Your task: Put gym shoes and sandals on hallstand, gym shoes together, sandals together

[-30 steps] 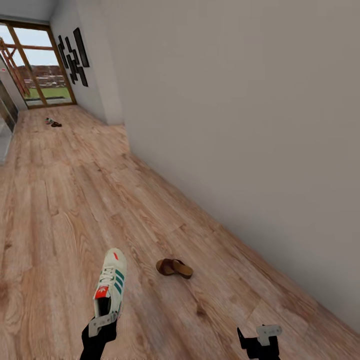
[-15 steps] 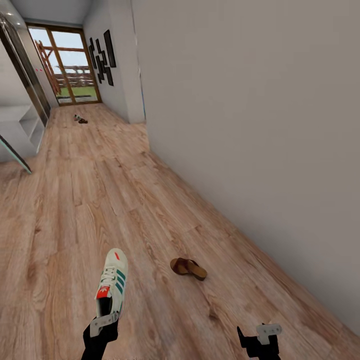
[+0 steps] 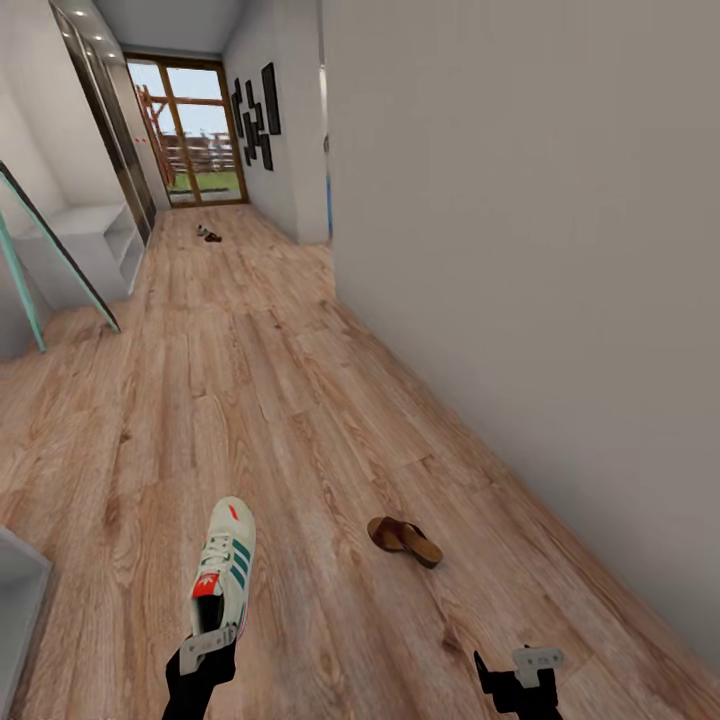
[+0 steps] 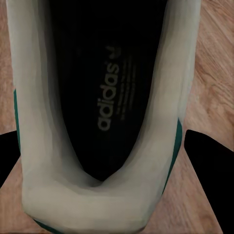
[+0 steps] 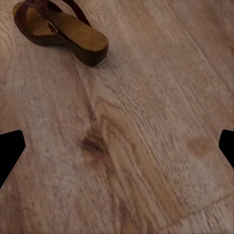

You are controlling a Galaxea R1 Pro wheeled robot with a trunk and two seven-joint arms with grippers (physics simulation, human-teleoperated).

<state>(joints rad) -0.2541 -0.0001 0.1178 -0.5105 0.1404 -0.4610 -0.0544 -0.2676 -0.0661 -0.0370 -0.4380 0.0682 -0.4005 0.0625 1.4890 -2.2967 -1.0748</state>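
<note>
Head view: left gripper [image 3: 207, 647] at lower left of frame, clamped on the heel of 1 gym shoe [image 3: 222, 577], white with green stripes and a red tongue patch, toe pointing up the frame, held above the corridor floor [image 3: 250, 400]. In the left wrist view the shoe [image 4: 102, 97] opening takes up most of the frame, dark insole with adidas print, black fingers [image 4: 207, 165] on either side pressing its heel walls. Right gripper [image 3: 525, 672] at lower right of frame, holding nothing; the right wrist view has its black fingertips [image 5: 9, 151] at the far left and right edges, spread wide over bare planks. 1 brown sandal [image 3: 404, 538] lies on the floor in the lower middle of the head view, right of the held shoe and well apart from it, near the grey wall [image 3: 520, 250]; in the right wrist view it [image 5: 61, 31] sits at the upper left, tan insole up, straps dark brown. Far down the corridor, upper left of the head view, 2 small items [image 3: 208, 235] lie on the floor touching or just beside each other, too small to tell which shoes. Pale white shelf unit [image 3: 95, 245] against the left wall at upper left. Two thin teal legs slant down in front of it. Glass door [image 3: 195, 140] at the corridor's end, dark picture frames [image 3: 255, 115] on the wall beside it. Corner of a grey-white surface [image 3: 15, 600] at the lower left edge.
</note>
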